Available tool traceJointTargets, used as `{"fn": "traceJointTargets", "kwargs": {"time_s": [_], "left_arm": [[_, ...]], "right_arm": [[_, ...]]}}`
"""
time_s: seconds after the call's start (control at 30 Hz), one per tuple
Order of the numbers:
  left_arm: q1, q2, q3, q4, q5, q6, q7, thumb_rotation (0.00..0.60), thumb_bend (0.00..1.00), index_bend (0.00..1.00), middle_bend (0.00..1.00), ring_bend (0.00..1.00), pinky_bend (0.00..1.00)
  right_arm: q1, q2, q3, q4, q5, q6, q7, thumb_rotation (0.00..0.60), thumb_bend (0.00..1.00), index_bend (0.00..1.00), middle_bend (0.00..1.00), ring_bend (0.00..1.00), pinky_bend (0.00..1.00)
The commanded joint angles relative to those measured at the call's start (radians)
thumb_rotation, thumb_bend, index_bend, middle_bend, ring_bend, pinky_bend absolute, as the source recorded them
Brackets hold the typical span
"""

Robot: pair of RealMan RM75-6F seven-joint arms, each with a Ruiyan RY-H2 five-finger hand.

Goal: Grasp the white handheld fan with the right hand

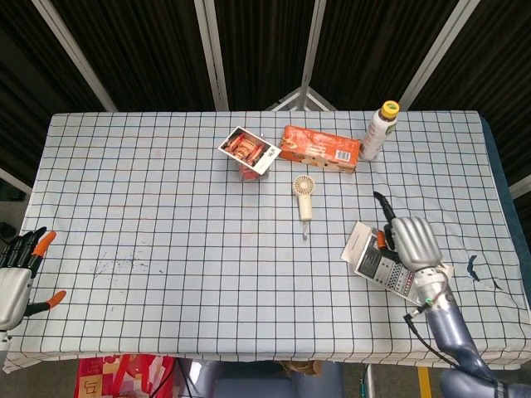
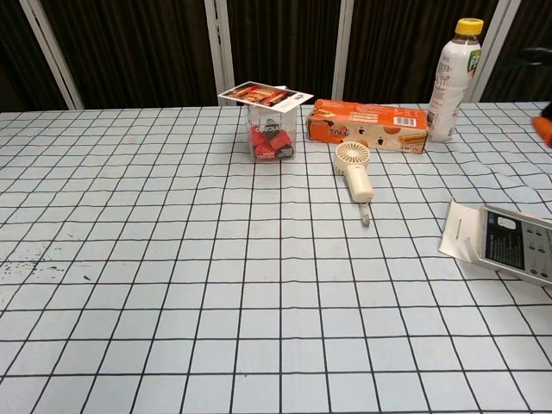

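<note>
The white handheld fan (image 1: 304, 196) lies flat near the table's middle, round head toward the far side and handle toward me; in the chest view the fan (image 2: 355, 171) lies just in front of the orange box. My right hand (image 1: 410, 241) hovers above the calculator package, to the right of the fan and nearer to me, well apart from it. It holds nothing and its fingers are apart. Only an orange fingertip (image 2: 543, 126) shows at the chest view's right edge. My left hand (image 1: 17, 277) is spread and empty off the table's near left edge.
A calculator package (image 1: 383, 263) lies under the right hand. Behind the fan are an orange box (image 1: 319, 147), a clear box of red snacks (image 1: 247, 152) and a white bottle with a yellow cap (image 1: 379, 130). The checked tablecloth (image 1: 166, 215) spreads to the left.
</note>
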Motion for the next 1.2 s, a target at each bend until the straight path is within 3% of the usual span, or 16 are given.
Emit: {"fn": "traceJointTargets", "kwargs": {"time_s": [0.03,0.3,0.53,1.2], "left_arm": [[-0.001,0.006,-0.004,0.002,-0.006,-0.003,-0.012,0.600,0.05,0.00,0.00,0.00,0.00],[-0.009,0.022,-0.004,-0.001,-0.021,-0.028,-0.059,0.600,0.05,0.00,0.00,0.00,0.00],[-0.014,0.036,-0.004,-0.007,-0.031,-0.046,-0.086,0.600,0.05,0.00,0.00,0.00,0.00],[-0.032,0.048,-0.005,-0.029,-0.047,-0.084,-0.093,0.600,0.05,0.00,0.00,0.00,0.00]], "right_arm": [[0.134,-0.132,0.037,0.071,0.158,-0.097,-0.137,0.600,0.66,0.00,0.84,0.95,0.92],[0.269,-0.316,0.028,0.251,0.326,-0.148,-0.237,0.600,0.68,0.00,0.84,0.95,0.92],[0.322,-0.408,0.016,0.372,0.387,-0.173,-0.241,0.600,0.68,0.00,0.84,0.95,0.92],[0.383,-0.491,0.029,0.522,0.467,-0.218,-0.189,0.600,0.68,0.00,0.84,0.95,0.92]]}}
